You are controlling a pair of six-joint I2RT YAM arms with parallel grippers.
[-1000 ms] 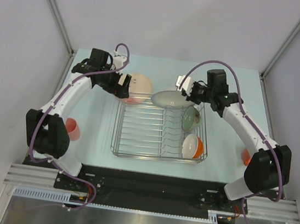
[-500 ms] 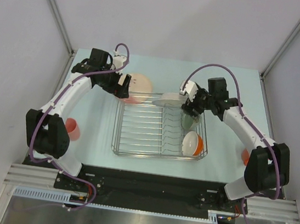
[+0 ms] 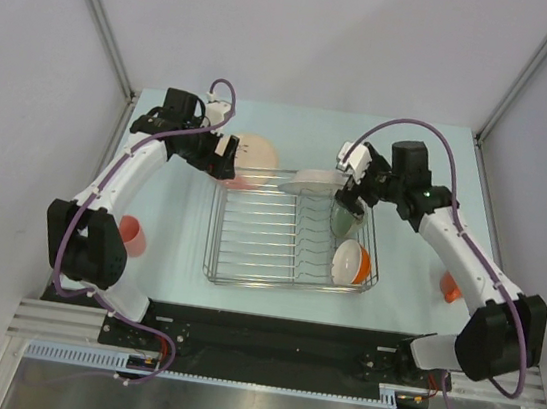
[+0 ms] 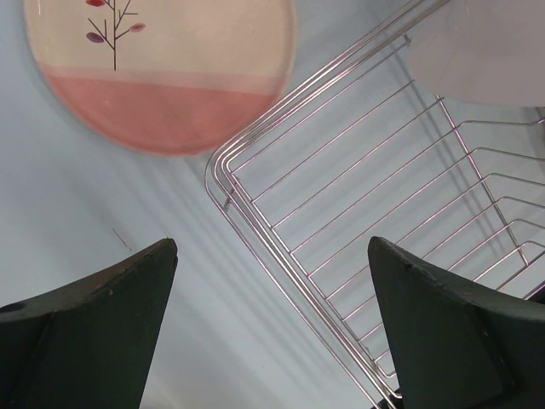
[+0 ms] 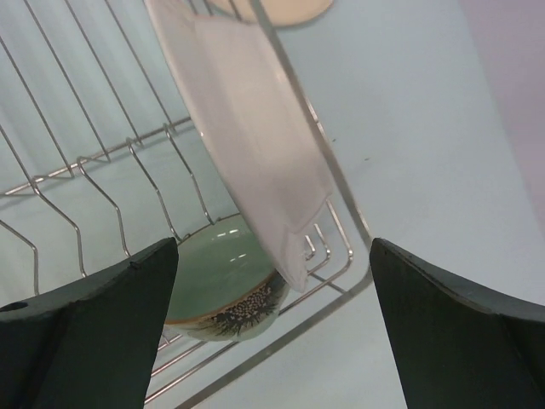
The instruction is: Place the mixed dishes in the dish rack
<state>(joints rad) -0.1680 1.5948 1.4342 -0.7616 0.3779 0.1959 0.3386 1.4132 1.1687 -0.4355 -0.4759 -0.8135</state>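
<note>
The right gripper (image 5: 272, 249) is held wide, with the white shallow bowl (image 5: 255, 128) leaning ungripped on the far rim of the dish rack (image 3: 212, 242). That placement is judged done. The left gripper (image 4: 272, 256), likewise wide, is poised beside the cream plate (image 4: 162, 68), which is to be grasped next by its edge.

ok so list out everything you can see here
dish rack: one, chrome wire, middle of the table
shallow bowl: one, white with grey rim, on edge at the rack's far side
ceramic bowl: one, green, in the rack's far right corner
bowl: one, orange outside and white inside, on its side in the rack's near right corner
plate: one, cream and pink with twig motif, flat beyond the rack's far left corner
tumbler: one, salmon-pink, left of the rack
mug: one, orange, right of the rack, partly hidden
table: one, pale blue
left gripper: open, by the plate
right gripper: open, by the shallow bowl
</note>
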